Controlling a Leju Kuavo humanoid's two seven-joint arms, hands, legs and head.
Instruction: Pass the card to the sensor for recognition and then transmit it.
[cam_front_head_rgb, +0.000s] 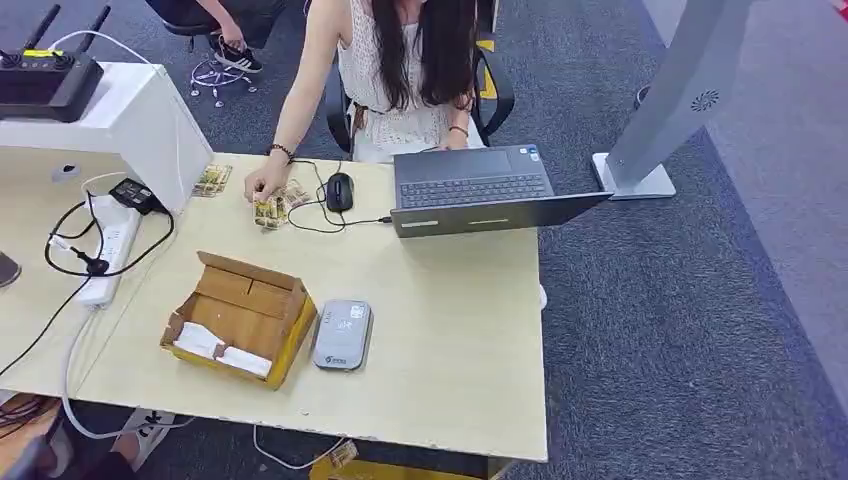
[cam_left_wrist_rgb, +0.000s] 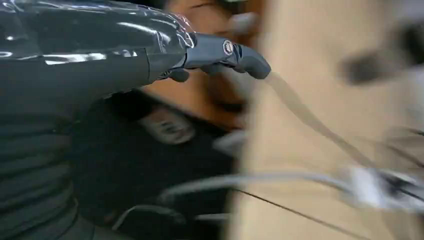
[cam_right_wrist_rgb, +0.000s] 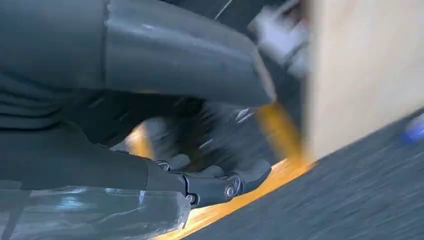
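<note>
You see the cards (cam_front_head_rgb: 272, 208) under a person's hand (cam_front_head_rgb: 262, 186) at the bench (cam_front_head_rgb: 440, 330) far edge; their long axis is unreadable. Left hand (cam_left_wrist_rgb: 220, 55) and right hand (cam_right_wrist_rgb: 210, 185) hold nothing, fingers loosely extended.

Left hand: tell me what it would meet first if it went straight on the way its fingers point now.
Probably the edge of the light wooden table: the left hand points toward it with nothing between them. The view is blurred, so depth is uncertain.
</note>
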